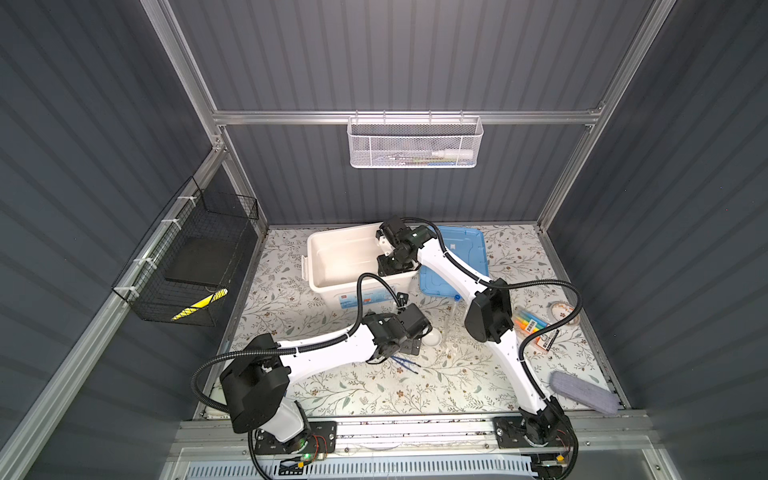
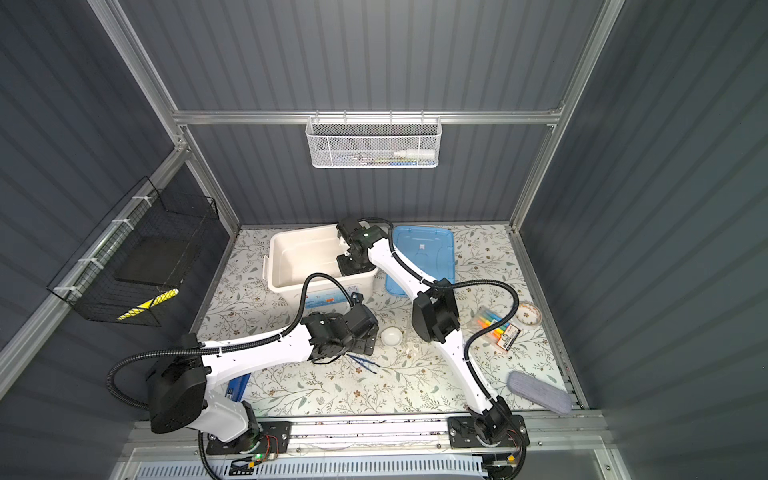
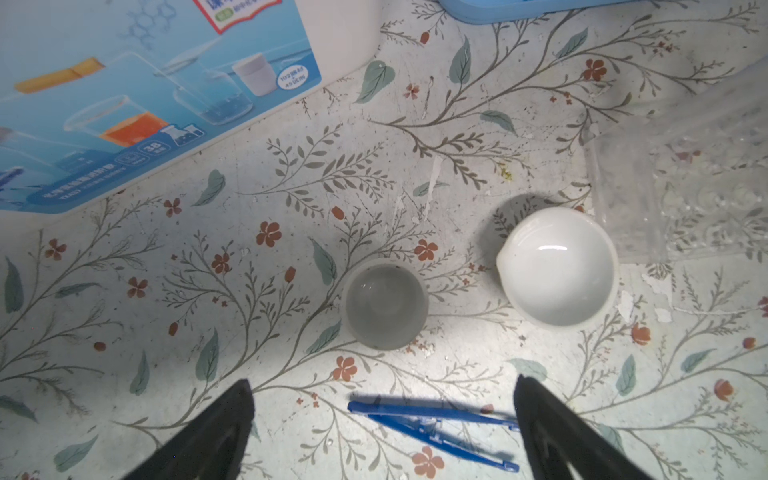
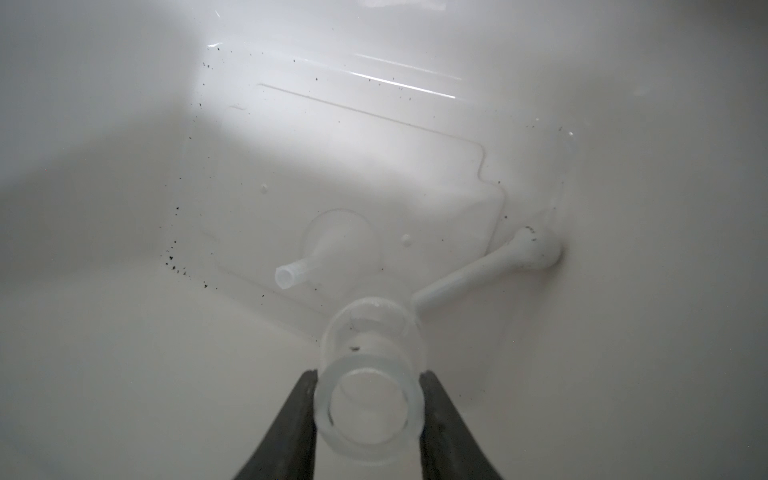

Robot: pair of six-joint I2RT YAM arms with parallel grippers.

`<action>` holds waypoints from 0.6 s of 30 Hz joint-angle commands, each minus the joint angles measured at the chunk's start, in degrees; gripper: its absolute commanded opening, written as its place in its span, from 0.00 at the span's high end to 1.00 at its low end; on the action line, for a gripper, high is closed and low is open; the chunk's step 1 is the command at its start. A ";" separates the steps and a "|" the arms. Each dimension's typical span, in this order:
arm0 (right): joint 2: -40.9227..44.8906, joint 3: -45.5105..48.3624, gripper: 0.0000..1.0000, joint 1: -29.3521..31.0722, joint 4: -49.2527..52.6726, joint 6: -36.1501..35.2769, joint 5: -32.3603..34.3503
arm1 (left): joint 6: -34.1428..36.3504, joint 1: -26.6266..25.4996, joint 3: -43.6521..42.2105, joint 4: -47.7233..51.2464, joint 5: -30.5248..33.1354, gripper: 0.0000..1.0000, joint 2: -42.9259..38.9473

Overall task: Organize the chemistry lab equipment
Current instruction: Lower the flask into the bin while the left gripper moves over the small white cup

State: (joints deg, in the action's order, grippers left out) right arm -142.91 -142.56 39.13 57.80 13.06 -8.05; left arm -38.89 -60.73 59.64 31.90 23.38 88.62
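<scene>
The right end effector (image 4: pixel 368 376), inside the white bin (image 1: pixel 322 253) at 11 o'clock of the tabletop (image 1: pixel 415 390), grasps a clear bottle (image 4: pixel 370 332) by its neck. A small funnel (image 4: pixel 328 249) and a white rod (image 4: pixel 478 270) lie on the bin floor. The left end effector (image 3: pixel 384 380) hangs released over the blue tweezers (image 3: pixel 432 428), with a white dish (image 2: pixel 392 336) at their 1 o'clock.

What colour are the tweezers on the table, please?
The tweezers are blue, clearest in the left wrist view.

We can read little. On the blue label (image 3: pixel 104 91) on the white bin's (image 3: pixel 336 37) side wall, a round badge shows "102" and "45" among Chinese characters. A lower badge shows "38". The smaller print blurs.
</scene>
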 commanded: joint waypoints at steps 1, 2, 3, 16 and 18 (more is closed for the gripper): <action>-2.04 2.07 0.73 -0.90 3.28 -1.80 2.61 | -2.05 -0.21 1.18 0.00 0.62 0.01 1.08; -1.69 2.37 0.73 -0.89 3.08 -1.80 2.67 | -2.07 -0.23 1.11 -0.22 0.54 0.00 1.20; -1.38 2.81 0.73 -0.88 2.75 -1.88 2.70 | -2.29 -0.21 0.94 -0.48 0.47 0.01 1.34; 0.67 4.21 0.71 -1.38 2.21 -1.75 3.40 | -4.06 -0.18 0.58 -2.12 0.34 0.01 3.77; 0.74 4.22 0.69 -1.44 2.47 -1.87 3.40 | -4.04 -0.18 1.31 -1.60 0.37 0.01 4.82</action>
State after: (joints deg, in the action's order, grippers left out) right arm -141.71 -140.14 39.07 56.47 13.04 -8.62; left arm -41.87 -60.73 59.64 29.45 23.38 91.98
